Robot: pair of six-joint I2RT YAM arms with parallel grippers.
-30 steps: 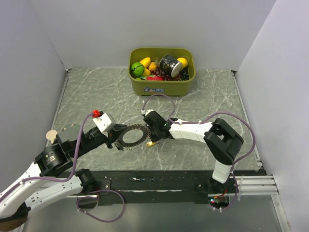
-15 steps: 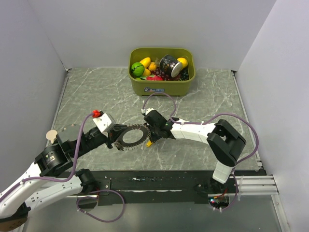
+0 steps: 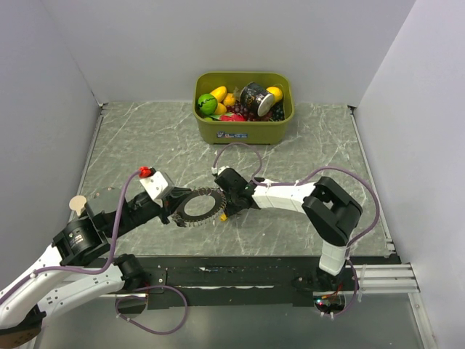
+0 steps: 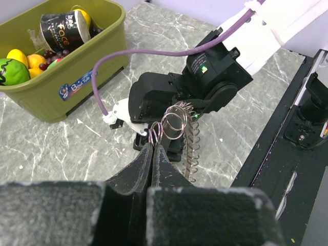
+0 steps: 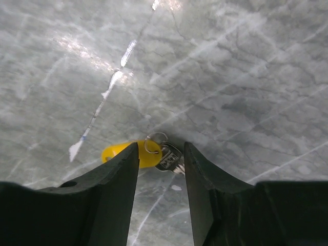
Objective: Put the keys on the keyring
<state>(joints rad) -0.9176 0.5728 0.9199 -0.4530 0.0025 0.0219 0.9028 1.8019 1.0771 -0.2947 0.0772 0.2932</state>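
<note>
The grey coiled keyring (image 3: pixel 197 207) is held well above the table between the two arms. My left gripper (image 4: pixel 154 146) is shut on the keyring's wire loops (image 4: pixel 171 123); its coiled rim (image 4: pixel 191 146) hangs beside my fingers. My right gripper (image 5: pixel 161 148) is open and points down at the table, its jaws either side of a yellow-tagged key (image 5: pixel 148 154) with a small split ring and dark metal blade. That key shows as a yellow spot (image 3: pixel 224 216) under the right gripper (image 3: pixel 231 207) in the top view. No other keys are visible.
An olive bin (image 3: pixel 243 131) of toy fruit and a dark can stands at the back centre, also in the left wrist view (image 4: pixel 82 82). A purple cable (image 4: pixel 154 54) loops over the right wrist. The black rail (image 3: pixel 254 273) runs along the near edge.
My right gripper has hardly moved over the yellow key, which has stayed in about the same spot. My left gripper and the keyring have stayed put.
</note>
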